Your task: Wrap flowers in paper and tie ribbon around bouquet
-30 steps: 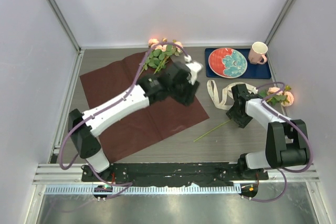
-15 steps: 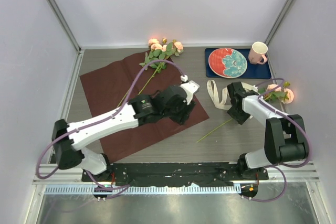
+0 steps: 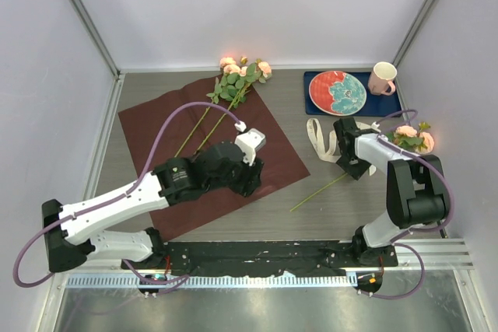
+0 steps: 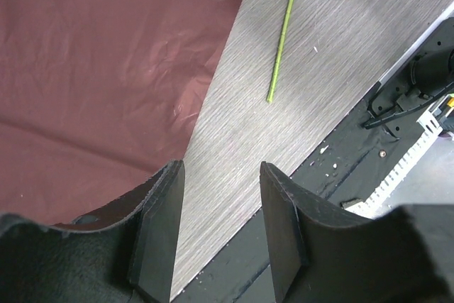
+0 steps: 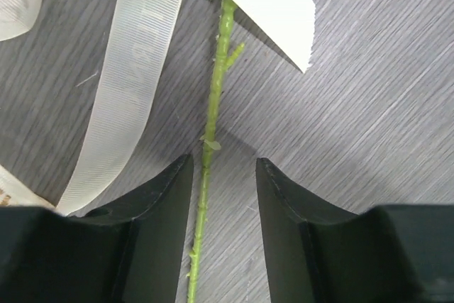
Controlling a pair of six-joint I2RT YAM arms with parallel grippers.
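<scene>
The dark red paper (image 3: 194,141) (image 4: 99,69) lies flat on the table. Two peach-pink flowers (image 3: 243,74) rest on its far corner, their stems running down across it. My left gripper (image 3: 247,183) (image 4: 220,232) hovers open over the paper's near right edge with nothing between its fingers. A third rose (image 3: 410,139) lies at the right, and its long stem (image 3: 315,194) (image 4: 284,33) (image 5: 213,118) passes between the open fingers of my right gripper (image 3: 352,167) (image 5: 223,232), close to the left finger and not pinched. The cream ribbon (image 3: 321,139) (image 5: 131,83) loops just left of that gripper.
A red and teal plate (image 3: 337,92) sits on a small dark blue mat (image 3: 393,106) at the back right, with a pink mug (image 3: 382,78) beside it. The black base rail (image 3: 257,254) (image 4: 333,161) runs along the near edge. White walls enclose the table.
My left arm has pulled back from the flowers toward the near edge, uncovering their stems on the paper. My right gripper shifted slightly back along the stem and narrowed.
</scene>
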